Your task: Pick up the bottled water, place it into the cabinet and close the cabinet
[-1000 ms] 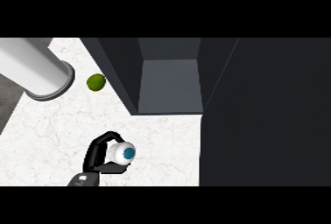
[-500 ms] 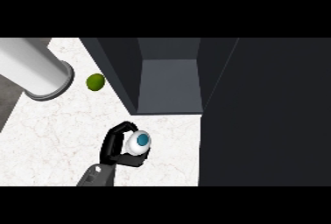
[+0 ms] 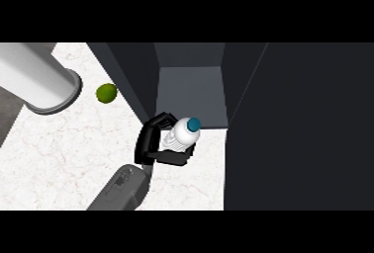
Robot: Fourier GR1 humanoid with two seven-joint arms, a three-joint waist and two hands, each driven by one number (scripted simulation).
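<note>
The left hand (image 3: 150,143) is curled round the bottled water (image 3: 182,134), right at the open cabinet's (image 3: 135,74) mouth. 1 green fruit (image 3: 107,93) and 1 large grey cylinder (image 3: 36,79) sit left of the cabinet, apart from the hand.

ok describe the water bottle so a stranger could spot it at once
From the dark cabinet standing open on the pale marble counter, look to the front edge of its opening. There a black robot hand curls round the bottled water: white with a teal cap, unlike the small green fruit and the big grey cylinder farther left.
</note>
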